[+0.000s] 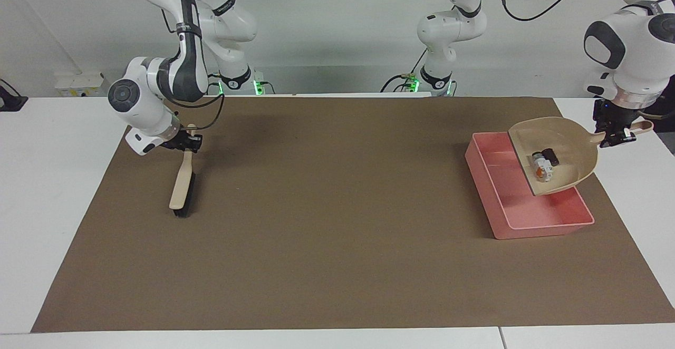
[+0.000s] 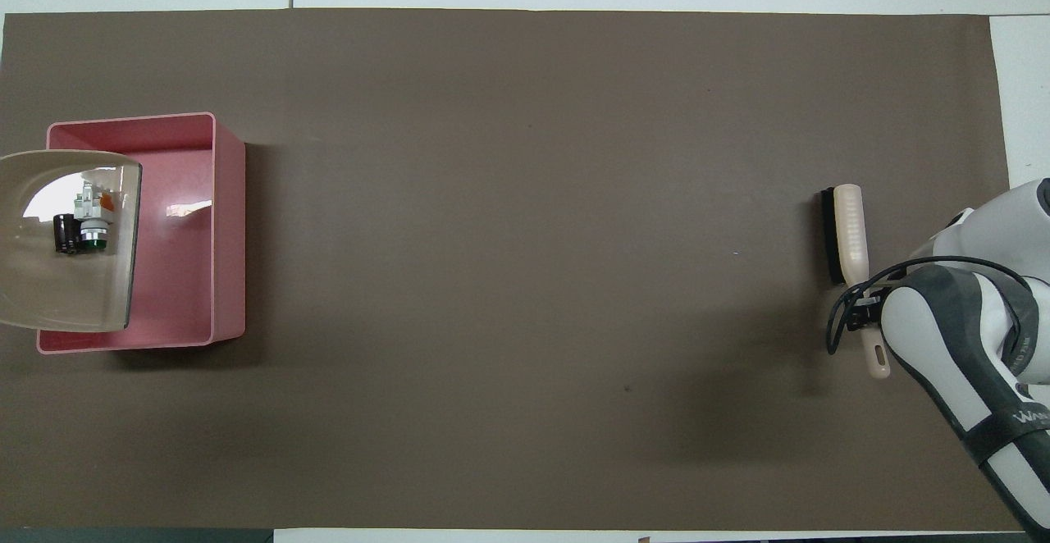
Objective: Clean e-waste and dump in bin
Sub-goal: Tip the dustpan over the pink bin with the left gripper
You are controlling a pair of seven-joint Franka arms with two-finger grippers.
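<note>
My left gripper (image 1: 616,137) is shut on the handle of the beige dustpan (image 1: 565,141) and holds it tilted over the pink bin (image 1: 519,209), mouth down toward the bin. The white e-waste bit with a green mark (image 1: 540,170) and the dark block (image 1: 551,154) lie together in the pan near its mouth; they also show in the overhead view, the white bit (image 2: 90,213) beside the dark block (image 2: 66,233). The bin (image 2: 184,280) sits at the left arm's end of the mat. My right gripper (image 1: 185,143) is shut on the brush handle (image 1: 187,165).
The brush (image 2: 849,233), black bristles on a beige back, rests on the brown mat (image 1: 327,206) at the right arm's end. White table (image 1: 47,191) surrounds the mat.
</note>
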